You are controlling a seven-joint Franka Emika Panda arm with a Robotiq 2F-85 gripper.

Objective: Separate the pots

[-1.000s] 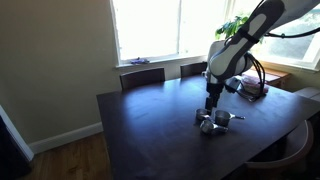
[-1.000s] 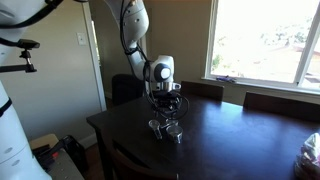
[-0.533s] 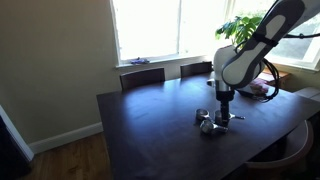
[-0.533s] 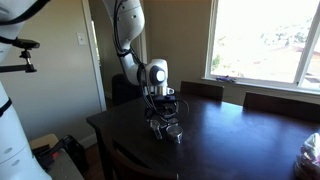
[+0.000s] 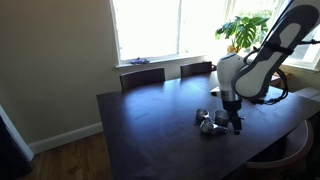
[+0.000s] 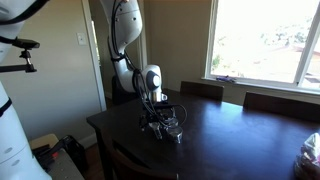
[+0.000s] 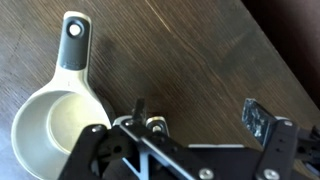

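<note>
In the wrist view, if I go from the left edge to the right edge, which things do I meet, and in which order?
Pot, its handle pointing to the top of the picture → one finger of the open end effector → its other finger.

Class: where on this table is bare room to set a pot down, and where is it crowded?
Bare: the wide table stretch between the pots and the chairs. Crowded: right around the pots, where the open gripper hangs.

The dark wooden table [image 5: 150,125] carries the small silver pots [image 5: 210,126], apparently close together.
</note>
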